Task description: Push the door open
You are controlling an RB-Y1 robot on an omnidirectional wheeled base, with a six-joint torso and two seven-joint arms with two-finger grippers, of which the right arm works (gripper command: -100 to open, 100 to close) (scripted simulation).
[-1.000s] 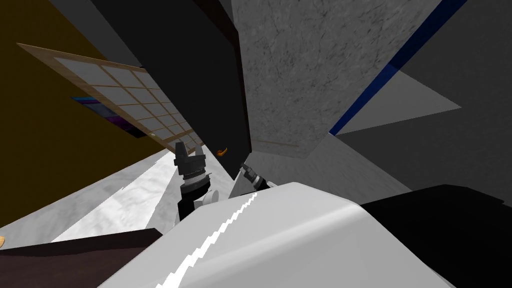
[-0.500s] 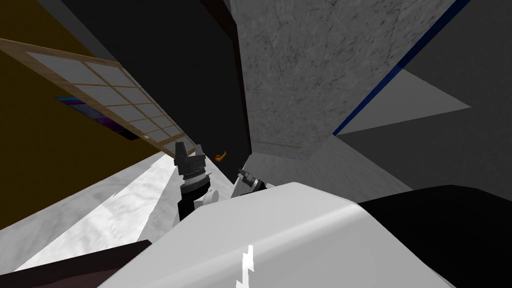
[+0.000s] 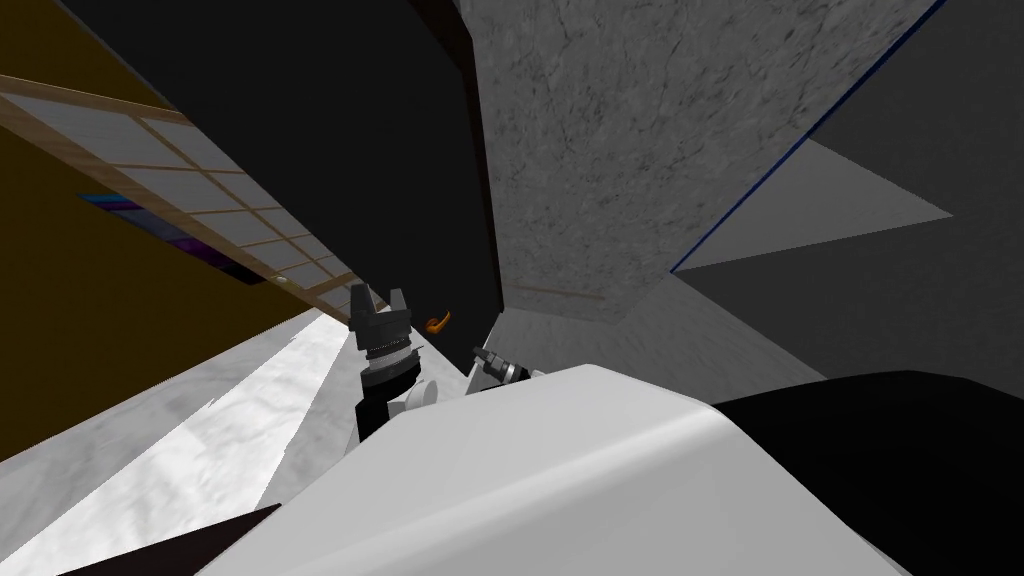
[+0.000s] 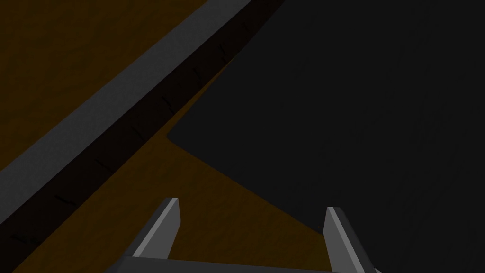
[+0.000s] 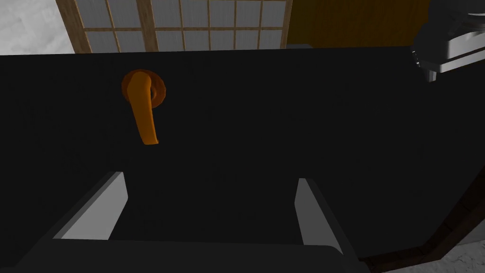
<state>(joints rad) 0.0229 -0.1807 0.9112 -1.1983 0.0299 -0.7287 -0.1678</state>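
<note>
Facing the black door (image 3: 380,150) at 12 o'clock, right end effector (image 5: 211,179) spread wide, close to the door face, left end effector (image 3: 378,300) likewise spread, orange handle (image 3: 437,321) between them in the head view, at the left one's 3 o'clock.

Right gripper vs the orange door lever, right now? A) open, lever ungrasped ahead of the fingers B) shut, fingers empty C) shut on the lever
A: in the right wrist view the right gripper has its fingers wide apart facing the black door, with the orange lever beyond their tips, ungrasped.
</note>
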